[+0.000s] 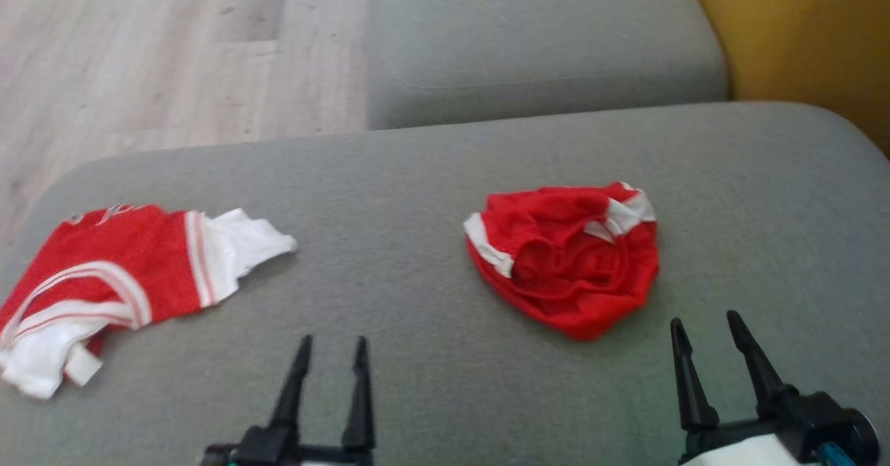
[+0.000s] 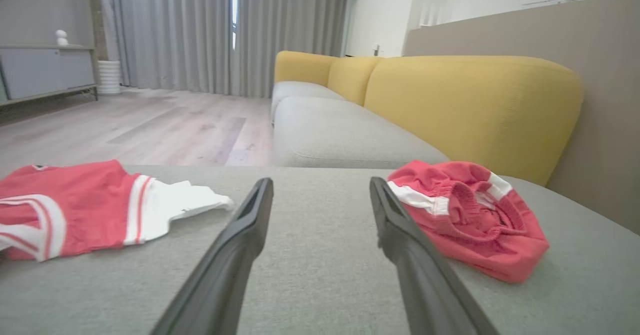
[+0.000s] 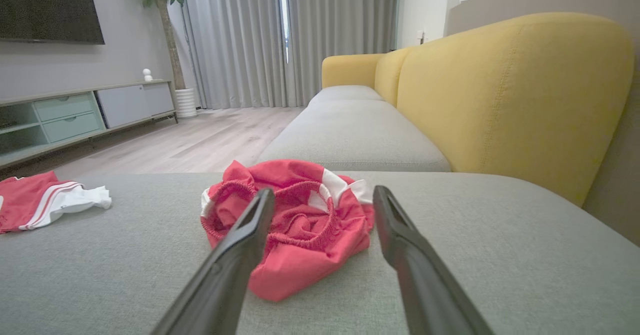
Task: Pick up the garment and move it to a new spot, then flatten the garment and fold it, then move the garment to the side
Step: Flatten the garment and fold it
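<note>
A crumpled red garment with white trim lies bunched on the grey seat cushion, right of centre. My right gripper hovers just short of its near right edge, open and holding nothing. In the right wrist view the garment sits straight ahead between the spread fingers of that gripper. My left gripper is open over bare cushion, left of the garment; the left wrist view looks along this gripper. A second red-and-white garment lies spread at the cushion's left end.
The cushion's left edge drops to a wooden floor. Another grey seat cushion lies beyond, and the yellow backrest runs along the right. A TV cabinet and curtains stand far off.
</note>
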